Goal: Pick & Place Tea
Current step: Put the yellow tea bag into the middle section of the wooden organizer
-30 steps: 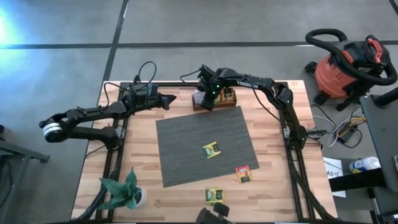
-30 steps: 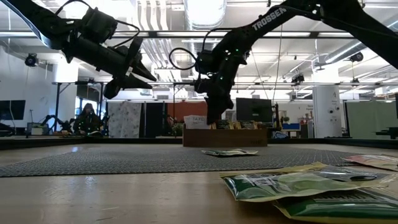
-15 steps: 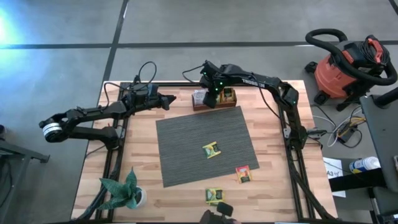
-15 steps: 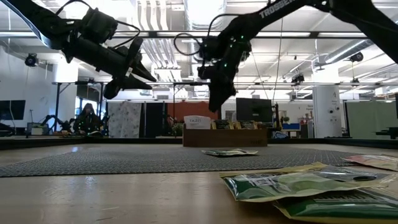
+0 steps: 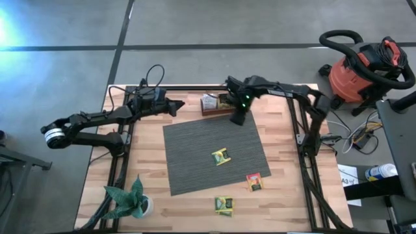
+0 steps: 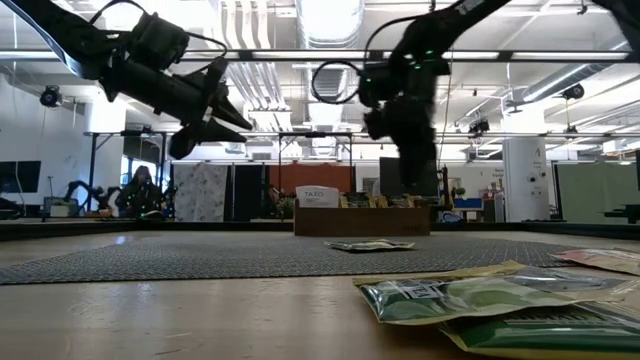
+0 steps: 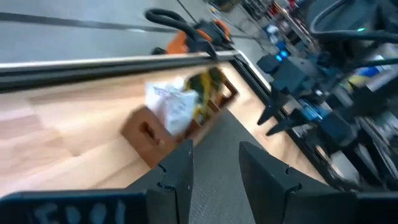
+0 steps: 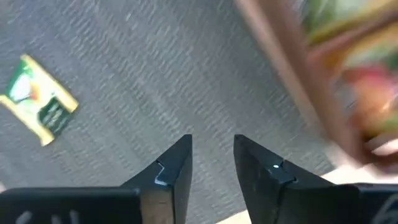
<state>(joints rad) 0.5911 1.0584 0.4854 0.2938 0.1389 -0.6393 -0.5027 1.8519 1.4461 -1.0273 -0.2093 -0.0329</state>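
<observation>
The right gripper (image 5: 236,119), fingers parted and empty, hangs over the grey mat's (image 5: 195,159) far edge beside a wooden box (image 5: 221,104) of tea packets, one white packet (image 6: 317,195) reading "TAZO". A green-yellow packet (image 5: 221,156) lies askew mid-mat; two more (image 5: 253,181) (image 5: 225,205) rest on the table's near edge. The left gripper (image 5: 177,103) waits, slightly parted.

robotics lab or workshop: concrete floor (image 5: 260,23), shop vacuum (image 5: 361,68), exposed ceiling ducts (image 6: 245,30), distant robot arms (image 6: 80,190).
</observation>
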